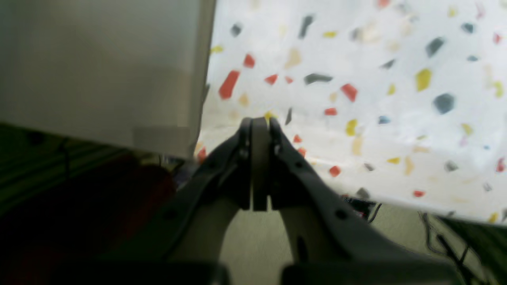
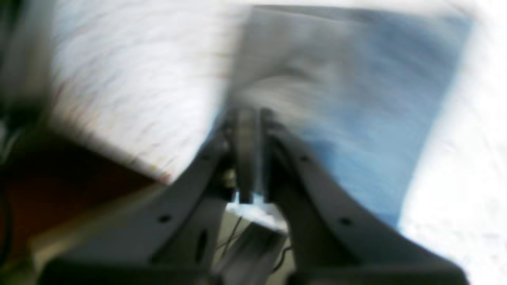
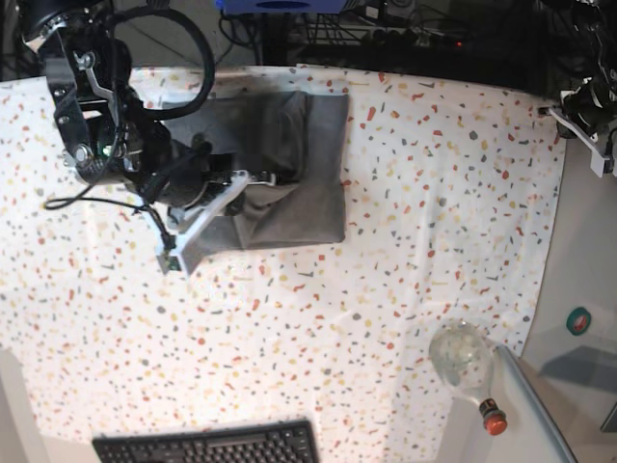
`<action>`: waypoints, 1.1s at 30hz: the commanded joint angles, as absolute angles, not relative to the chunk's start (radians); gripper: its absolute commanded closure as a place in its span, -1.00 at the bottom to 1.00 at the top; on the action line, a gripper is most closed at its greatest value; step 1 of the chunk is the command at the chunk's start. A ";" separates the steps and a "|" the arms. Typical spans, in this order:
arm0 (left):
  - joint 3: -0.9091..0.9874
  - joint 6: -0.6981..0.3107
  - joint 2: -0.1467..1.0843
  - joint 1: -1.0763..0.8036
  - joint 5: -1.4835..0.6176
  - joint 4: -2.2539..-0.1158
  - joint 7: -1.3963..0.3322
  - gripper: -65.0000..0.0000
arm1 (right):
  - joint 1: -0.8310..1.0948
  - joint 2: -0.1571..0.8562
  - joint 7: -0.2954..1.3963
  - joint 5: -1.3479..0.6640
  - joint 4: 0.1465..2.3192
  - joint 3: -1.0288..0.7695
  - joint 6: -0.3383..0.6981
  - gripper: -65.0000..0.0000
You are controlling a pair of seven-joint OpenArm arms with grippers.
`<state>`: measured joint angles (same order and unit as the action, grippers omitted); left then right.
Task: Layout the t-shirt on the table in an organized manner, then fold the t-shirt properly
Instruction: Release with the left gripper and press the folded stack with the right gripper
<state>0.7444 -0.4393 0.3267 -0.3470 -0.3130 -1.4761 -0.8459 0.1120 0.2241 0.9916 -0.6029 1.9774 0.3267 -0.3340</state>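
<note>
The grey t-shirt (image 3: pixel 289 159) lies folded into a compact rectangle on the speckled table (image 3: pixel 434 193), toward the back left. My right gripper (image 3: pixel 274 177) hovers over the shirt's middle. In the blurred right wrist view its fingers (image 2: pixel 247 154) are slightly apart in front of the t-shirt (image 2: pixel 348 103), and I see no cloth between them. My left gripper (image 1: pixel 259 123) is shut on nothing, just off the table's edge (image 1: pixel 356 99). In the base view the left arm (image 3: pixel 590 114) sits at the far right corner.
A clear bottle with a red cap (image 3: pixel 469 365) lies at the front right corner. A black keyboard (image 3: pixel 207 446) rests at the front edge. A plain grey side surface (image 3: pixel 583 260) borders the table on the right. A pale panel (image 1: pixel 99 67) stands beside the left gripper.
</note>
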 commanded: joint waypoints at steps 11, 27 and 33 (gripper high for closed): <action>0.785 -0.435 0.349 -0.331 -0.305 -1.489 -0.837 1.00 | 0.067 0.243 0.820 -0.627 1.678 0.363 -0.328 1.00; 0.780 -0.435 0.346 -0.329 -0.305 -1.491 -0.837 1.00 | -0.257 0.021 0.808 -0.625 1.311 0.648 -0.328 1.00; 0.780 -0.435 0.348 -0.329 -0.305 -1.489 -0.837 1.00 | -0.265 0.065 0.871 -0.631 1.461 0.731 -0.335 1.00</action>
<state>0.7719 -0.4381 0.3244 -0.3302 -0.3000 -1.4750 -0.8494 -0.2478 0.0734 0.8883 -0.6228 1.4425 0.7361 -0.3401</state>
